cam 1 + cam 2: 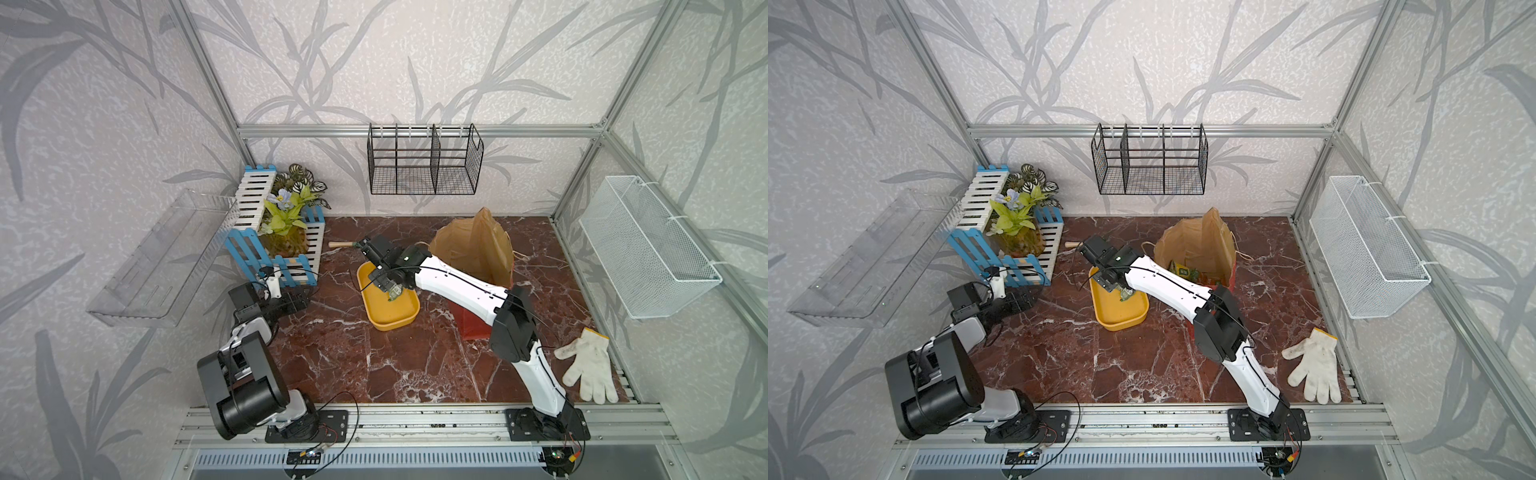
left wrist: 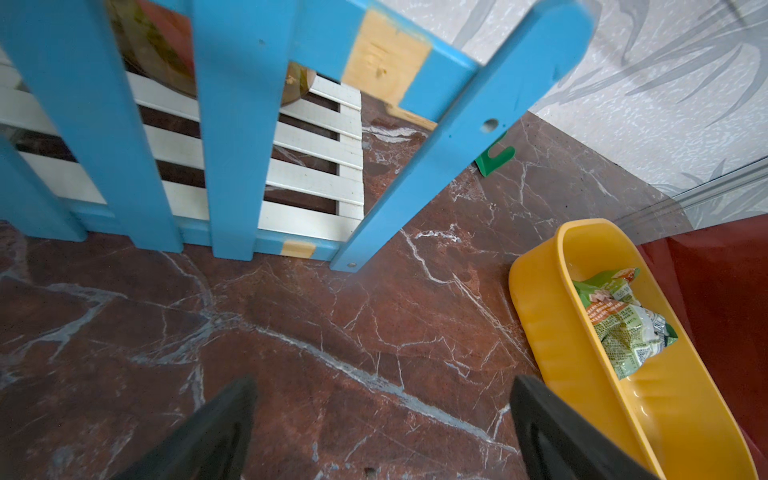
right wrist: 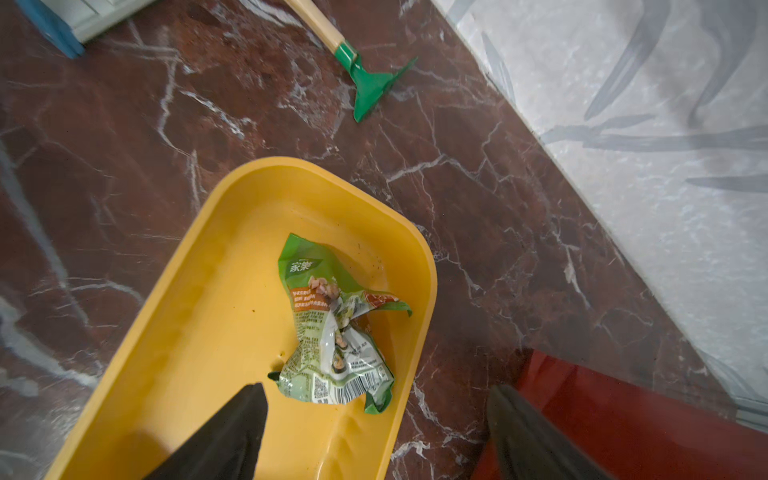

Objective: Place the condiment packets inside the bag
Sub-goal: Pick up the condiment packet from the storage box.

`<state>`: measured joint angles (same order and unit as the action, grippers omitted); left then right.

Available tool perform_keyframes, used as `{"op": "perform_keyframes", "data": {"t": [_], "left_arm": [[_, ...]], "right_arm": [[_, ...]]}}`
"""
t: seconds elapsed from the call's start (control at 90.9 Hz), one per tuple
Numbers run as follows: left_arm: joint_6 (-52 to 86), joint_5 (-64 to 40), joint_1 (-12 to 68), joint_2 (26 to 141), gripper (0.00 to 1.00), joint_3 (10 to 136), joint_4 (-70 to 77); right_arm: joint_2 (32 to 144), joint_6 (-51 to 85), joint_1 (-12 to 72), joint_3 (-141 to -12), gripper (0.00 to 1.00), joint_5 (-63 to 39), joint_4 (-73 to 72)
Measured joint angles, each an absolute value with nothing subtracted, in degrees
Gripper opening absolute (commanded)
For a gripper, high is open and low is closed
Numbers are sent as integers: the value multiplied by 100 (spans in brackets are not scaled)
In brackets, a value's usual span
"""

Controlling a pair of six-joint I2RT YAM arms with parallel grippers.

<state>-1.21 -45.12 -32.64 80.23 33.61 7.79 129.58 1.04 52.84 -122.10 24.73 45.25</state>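
Note:
One crumpled green condiment packet lies alone in the yellow tray, also seen in the left wrist view and in both top views. My right gripper hangs open just above the tray, one finger over the tray floor and the other outside its rim, holding nothing. The red bag stands open to the right of the tray, brown inside, with several packets lying in it. My left gripper is open and empty low over the marble, beside the blue fence.
A small green rake with a wooden handle lies behind the tray. The blue and white fence planter fills the back left. A white glove lies at the front right. A black wire rack, a white mesh basket and a clear shelf hang on the walls.

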Motion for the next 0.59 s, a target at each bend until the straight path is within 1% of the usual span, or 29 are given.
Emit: {"op": "perform_keyframes", "data": {"t": [0.209,0.594], "left_arm": [[-82,-4512,-3280,7992,100,3361,821],[-82,-4517,-3280,7950,100,3361,862]], "right_arm": [[13474,344,5207,-12285,88,2318,4556],[13566,602,5225,-12298,81,2088,4493]]}}
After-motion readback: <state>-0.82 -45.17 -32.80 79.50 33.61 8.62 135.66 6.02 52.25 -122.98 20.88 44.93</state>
